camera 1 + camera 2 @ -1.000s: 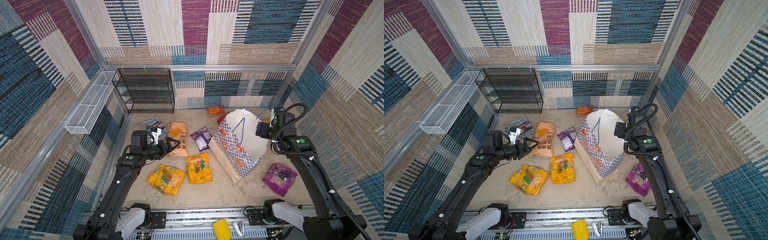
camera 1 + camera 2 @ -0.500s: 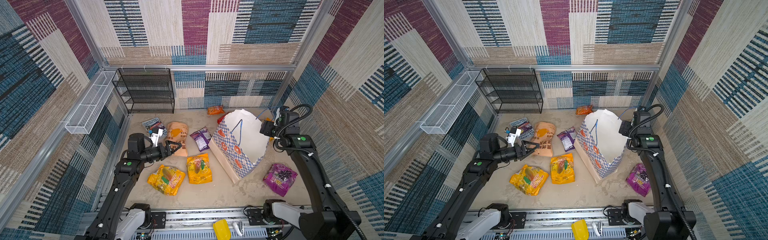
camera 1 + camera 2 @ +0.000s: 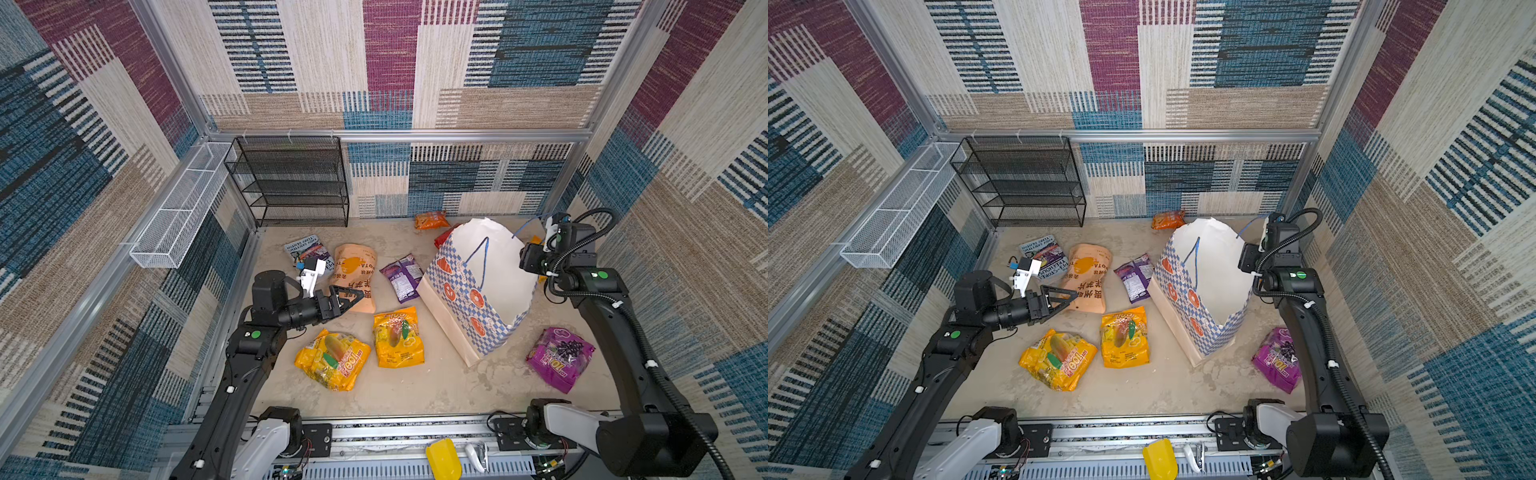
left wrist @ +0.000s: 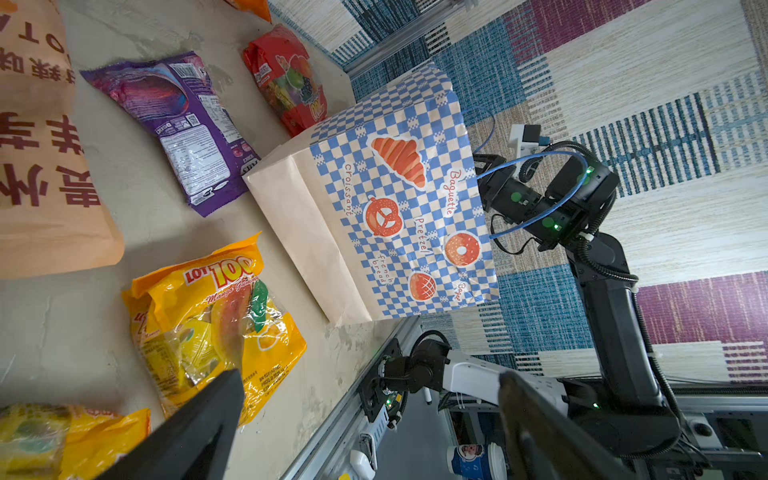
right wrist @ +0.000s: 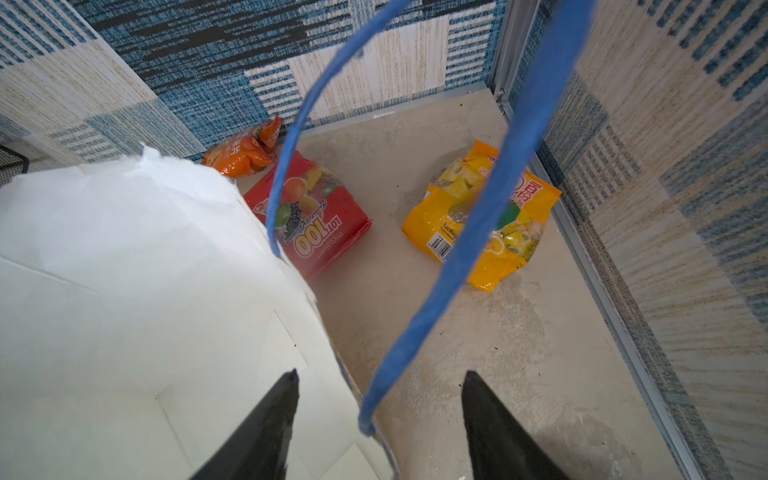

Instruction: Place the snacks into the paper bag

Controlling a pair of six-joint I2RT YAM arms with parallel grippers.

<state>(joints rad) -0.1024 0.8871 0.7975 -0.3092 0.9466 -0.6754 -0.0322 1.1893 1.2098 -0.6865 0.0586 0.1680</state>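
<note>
paper bag [image 3: 482, 299] mouth: gapes upward, room to enter | behind paper bag: red packet [image 5: 316, 220], yellow packet [image 5: 490, 224] lie close | above its rim: blue cord handle [image 5: 457, 249] arches across

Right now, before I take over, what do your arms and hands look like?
The left arm and right arm are matte black, each with a round green dot on one joint and a white base link. A ribbed black hose runs along the right arm. White camera brackets sit at the wrists. The left hand and right hand have black, pointed, wedge-shaped fingers.
</note>
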